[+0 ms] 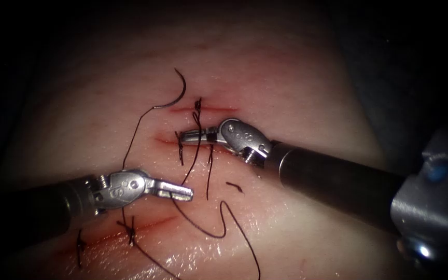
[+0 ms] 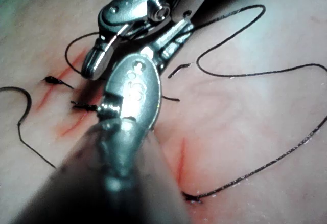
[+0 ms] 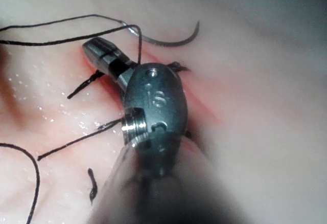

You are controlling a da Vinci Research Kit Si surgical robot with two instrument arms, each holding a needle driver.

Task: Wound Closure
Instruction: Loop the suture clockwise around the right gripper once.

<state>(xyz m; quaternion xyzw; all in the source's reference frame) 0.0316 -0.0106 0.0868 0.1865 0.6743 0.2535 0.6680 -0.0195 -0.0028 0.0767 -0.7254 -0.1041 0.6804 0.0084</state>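
The curved needle (image 1: 183,89) lies free on the tissue (image 1: 286,93), above and left of the upper cut (image 1: 208,109), and is not in the tissue. Its thread (image 1: 130,142) runs down toward my left tool (image 1: 186,193). That tool sits between the middle and lower cuts with its jaws shut on the thread, which loops away beneath it (image 1: 216,234). My right tool (image 1: 182,136) comes in from the right. It rests over the middle cut (image 1: 163,139) with its jaws shut among the stitch tails (image 1: 181,153). I cannot tell whether it holds one. The right wrist view shows these jaws (image 3: 91,47) with the needle (image 3: 168,42) beyond.
Knotted stitches sit at the upper cut (image 1: 198,106) and along the lower cut (image 1: 130,226). A short cut piece of thread (image 1: 234,185) lies right of the left tool. Red fluid marks the cuts. Loose thread (image 2: 265,73) trails over the wet tissue near the bottom edge.
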